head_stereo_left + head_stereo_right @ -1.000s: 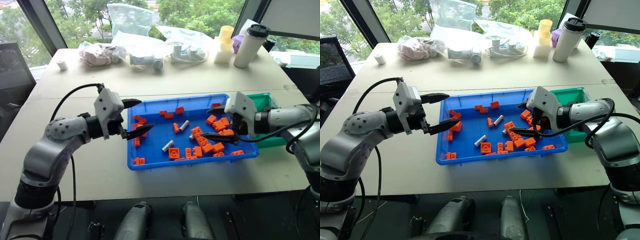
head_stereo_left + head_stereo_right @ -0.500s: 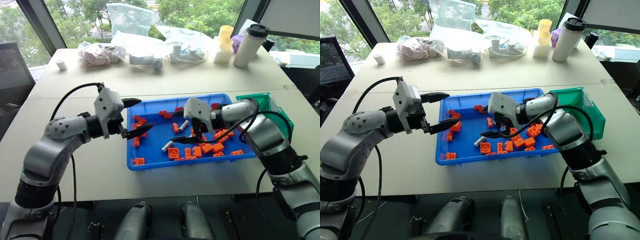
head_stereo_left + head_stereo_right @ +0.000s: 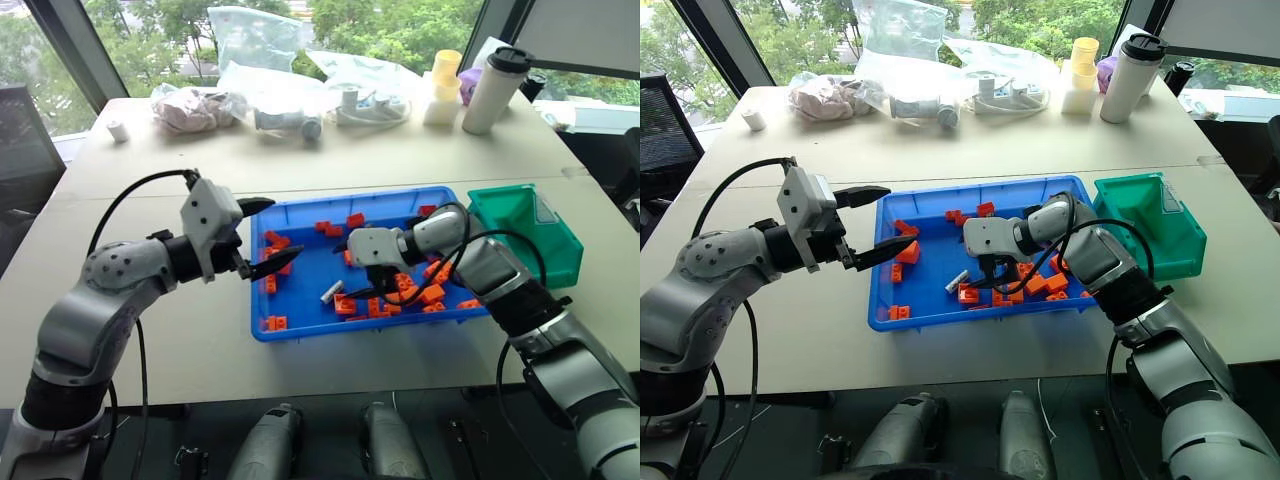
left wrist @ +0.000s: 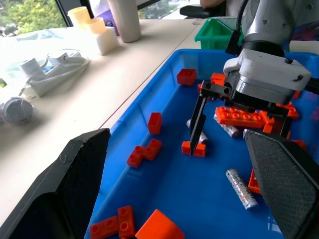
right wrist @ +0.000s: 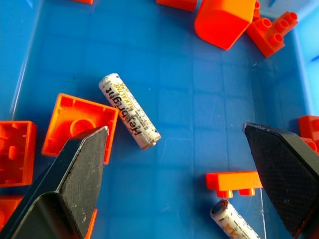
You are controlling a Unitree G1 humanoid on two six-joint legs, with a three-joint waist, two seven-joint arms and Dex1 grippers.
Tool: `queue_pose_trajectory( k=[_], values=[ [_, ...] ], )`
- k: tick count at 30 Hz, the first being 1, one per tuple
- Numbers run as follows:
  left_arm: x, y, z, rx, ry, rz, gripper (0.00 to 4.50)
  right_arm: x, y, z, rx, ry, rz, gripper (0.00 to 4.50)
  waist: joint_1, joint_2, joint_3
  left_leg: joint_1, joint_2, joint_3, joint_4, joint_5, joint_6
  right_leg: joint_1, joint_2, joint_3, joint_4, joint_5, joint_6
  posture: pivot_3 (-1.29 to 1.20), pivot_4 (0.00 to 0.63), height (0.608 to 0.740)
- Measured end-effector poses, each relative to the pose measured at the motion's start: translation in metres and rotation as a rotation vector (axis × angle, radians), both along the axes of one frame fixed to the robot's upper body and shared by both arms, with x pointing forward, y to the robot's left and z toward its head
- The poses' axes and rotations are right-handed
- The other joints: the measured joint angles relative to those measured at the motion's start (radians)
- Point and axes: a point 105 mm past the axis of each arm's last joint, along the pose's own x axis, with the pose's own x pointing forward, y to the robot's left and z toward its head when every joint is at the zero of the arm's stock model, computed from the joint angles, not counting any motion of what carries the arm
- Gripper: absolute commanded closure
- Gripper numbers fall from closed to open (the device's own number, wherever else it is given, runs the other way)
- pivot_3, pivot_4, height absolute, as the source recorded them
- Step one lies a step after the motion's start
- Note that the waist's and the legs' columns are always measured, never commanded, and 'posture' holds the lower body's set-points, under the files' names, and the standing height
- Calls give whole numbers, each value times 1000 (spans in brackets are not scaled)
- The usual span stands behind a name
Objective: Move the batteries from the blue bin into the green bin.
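Silver battery (image 5: 129,110) — between open right gripper (image 5: 182,164) fingers

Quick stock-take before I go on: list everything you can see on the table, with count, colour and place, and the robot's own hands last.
blue bin: one, blue, table centre
green bin: one, green, right of the blue bin
batteries: at least two, silver, in the blue bin
bricks: many, orange, scattered in the blue bin
tumbler: one, white, black lid, far edge
cups: stacked, pale yellow, beside the tumbler
plastic bags: clear, far edge
left hand: open, at the bin's left wall
right hand: open, over the batteries
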Motion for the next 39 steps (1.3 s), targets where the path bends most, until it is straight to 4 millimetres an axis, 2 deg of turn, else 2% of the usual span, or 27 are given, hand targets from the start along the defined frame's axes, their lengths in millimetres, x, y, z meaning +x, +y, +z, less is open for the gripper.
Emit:
queue_pose_trajectory(
  k=[9,15,18,23,25,30,34,39],
  values=[
    [-1,-1,2,0,-13,6,0,5,10,-2,-1,-24,45,31,-6,0,0,0,0,0,-1,0,-1,0,1,0,0,0,0,0,150,740],
    [-2,-1,3,-2,-22,12,0,-1,14,-2,-6,23,64,31,-5,0,0,0,0,0,0,0,-1,0,1,0,0,0,0,0,150,740],
    [-2,-1,2,-2,-20,15,0,0,6,-2,-39,12,64,31,-4,0,0,0,0,0,0,0,-1,0,1,0,0,0,0,0,150,740],
    [-2,-1,1,-4,-17,17,0,1,-21,4,-122,-36,45,31,-4,0,0,0,0,0,0,0,-1,0,1,0,0,0,0,0,150,740],
    [-2,-1,1,-4,-17,17,0,0,-25,7,-121,-33,38,31,-6,0,0,0,0,0,-1,0,-1,0,1,0,0,0,0,0,150,740],
    [-1,-2,1,-6,-18,14,0,1,-16,23,-37,-24,23,31,-8,0,0,0,1,0,-1,0,-1,-1,1,0,0,0,0,0,150,740],
    [0,-3,1,-9,-15,10,0,-2,3,37,18,-30,56,31,-6,0,0,0,1,0,-1,0,-1,-1,1,0,0,0,0,0,150,740],
    [0,-3,2,-5,-21,12,0,-9,16,30,31,-2,88,31,-3,0,0,0,0,0,0,0,-1,0,0,0,0,0,0,0,150,740]
  ],
)
